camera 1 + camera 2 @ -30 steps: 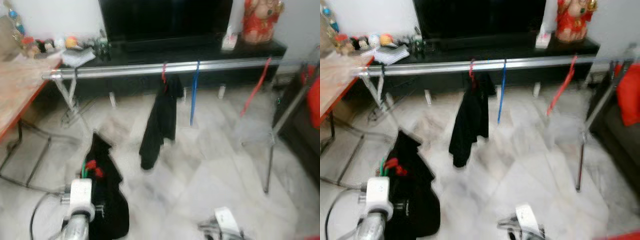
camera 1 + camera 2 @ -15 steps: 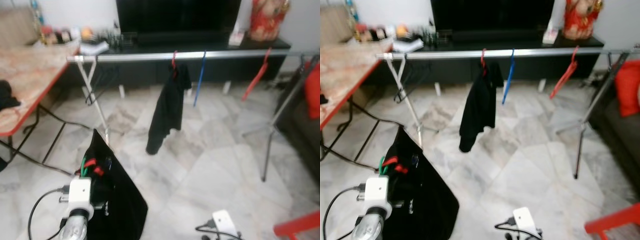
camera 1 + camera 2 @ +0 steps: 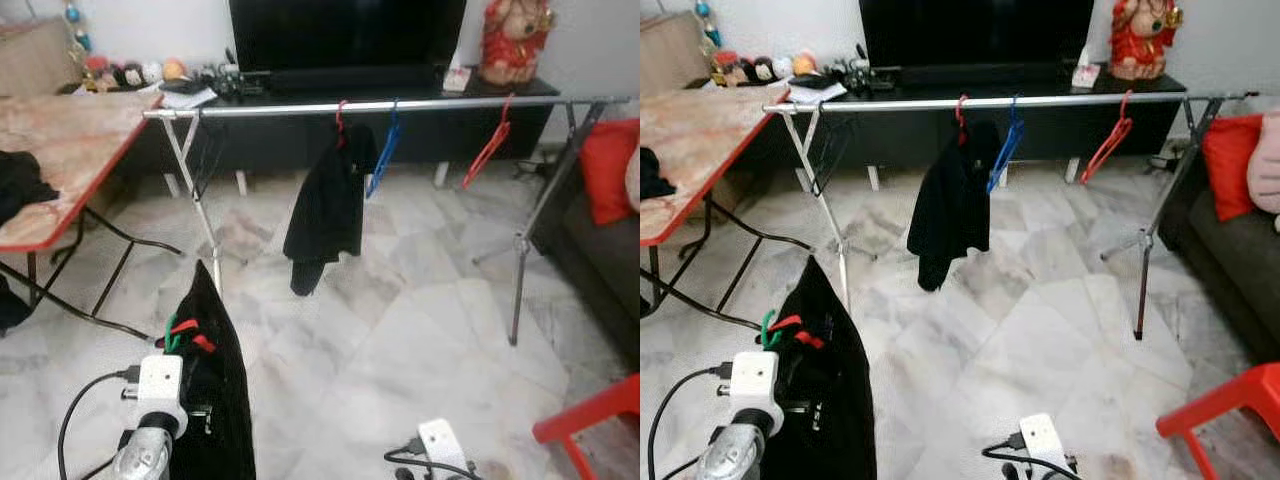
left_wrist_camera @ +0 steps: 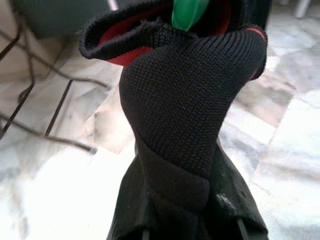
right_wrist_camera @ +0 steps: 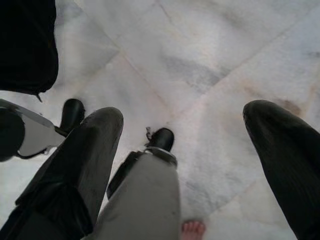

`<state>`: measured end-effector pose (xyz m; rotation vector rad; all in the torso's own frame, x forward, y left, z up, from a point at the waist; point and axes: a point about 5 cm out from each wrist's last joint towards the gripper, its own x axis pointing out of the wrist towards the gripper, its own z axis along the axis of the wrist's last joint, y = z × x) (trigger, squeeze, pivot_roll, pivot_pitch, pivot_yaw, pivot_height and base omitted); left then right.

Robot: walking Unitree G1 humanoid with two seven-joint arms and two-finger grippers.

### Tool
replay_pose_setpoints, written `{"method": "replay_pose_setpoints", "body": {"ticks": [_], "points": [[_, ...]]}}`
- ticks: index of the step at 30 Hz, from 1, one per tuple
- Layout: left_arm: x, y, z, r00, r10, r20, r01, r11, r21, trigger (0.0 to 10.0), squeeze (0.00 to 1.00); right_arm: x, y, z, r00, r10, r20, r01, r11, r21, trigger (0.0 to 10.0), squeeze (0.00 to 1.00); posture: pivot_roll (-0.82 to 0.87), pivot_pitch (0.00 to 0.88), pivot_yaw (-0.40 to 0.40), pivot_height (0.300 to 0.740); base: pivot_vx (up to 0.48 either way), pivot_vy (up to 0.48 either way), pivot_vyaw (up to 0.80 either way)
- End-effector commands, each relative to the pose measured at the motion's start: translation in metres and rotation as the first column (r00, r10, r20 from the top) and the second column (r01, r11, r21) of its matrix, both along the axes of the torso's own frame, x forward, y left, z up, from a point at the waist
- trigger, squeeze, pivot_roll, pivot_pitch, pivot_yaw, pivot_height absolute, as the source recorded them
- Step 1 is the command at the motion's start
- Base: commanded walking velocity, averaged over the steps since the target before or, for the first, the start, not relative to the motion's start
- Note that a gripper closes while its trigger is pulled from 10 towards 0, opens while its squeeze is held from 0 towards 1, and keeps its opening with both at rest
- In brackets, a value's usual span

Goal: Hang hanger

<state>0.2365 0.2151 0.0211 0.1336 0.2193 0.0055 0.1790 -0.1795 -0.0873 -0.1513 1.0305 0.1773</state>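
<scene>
A silver clothes rail [image 3: 440, 103] spans the room in front of the TV stand. On it hang a black garment on a red hanger [image 3: 328, 205], a bare blue hanger [image 3: 382, 158] and a bare red hanger [image 3: 487, 150]. At the lower left my left gripper [image 3: 192, 372] is shut on a green hanger [image 4: 189, 11] that carries a black garment [image 3: 212, 400], well short of the rail; the cloth hides the fingers. My right gripper [image 5: 182, 112] hangs low over the marble floor, its black fingers [image 5: 95, 150] wide apart, holding nothing.
A red-edged table [image 3: 60, 150] with dark cloth [image 3: 20, 185] stands at the left. The rail's legs [image 3: 200, 215] [image 3: 528, 245] reach the floor. A red stool [image 3: 590, 420] and a sofa with a red cushion [image 3: 605, 170] are at the right. Dark metal legs stand under the table.
The whole view has shifted and sharpened, bringing the rail's right end, the cushion and more of the stool into sight. My left gripper still holds the hanger with the garment at the lower left.
</scene>
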Motion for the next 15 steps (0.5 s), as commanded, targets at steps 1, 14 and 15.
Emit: {"method": "replay_pose_setpoints", "body": {"ticks": [1, 14, 15], "points": [[0.009, -0.002, 0.015, 0.997, -0.066, 0.04, 0.066, 0.998, -0.003, 10.0, 0.0, 0.005, -0.001, 0.003, 0.999, -0.03, 0.037, 0.03, 0.999, 0.011, 10.0, 0.0, -0.01, 0.0, 0.061, 0.74, 0.0, 0.0, 0.0], [0.016, -0.018, 0.041, 0.896, -0.438, -0.08, 0.44, 0.898, 0.007, 10.0, 0.0, 0.021, 0.018, 0.016, 0.936, 0.289, 0.2, -0.302, 0.953, 0.035, 10.0, 0.0, -0.04, 0.014, 0.078, 0.74, 0.0, 0.0, 0.0], [0.016, -0.021, 0.043, 0.885, -0.458, -0.082, 0.459, 0.888, -0.002, 10.0, 0.0, 0.022, 0.021, 0.017, 0.922, 0.331, 0.203, -0.346, 0.938, 0.038, 10.0, 0.0, -0.04, 0.014, 0.078, 0.74, 0.0, 0.0, 0.0]]}}
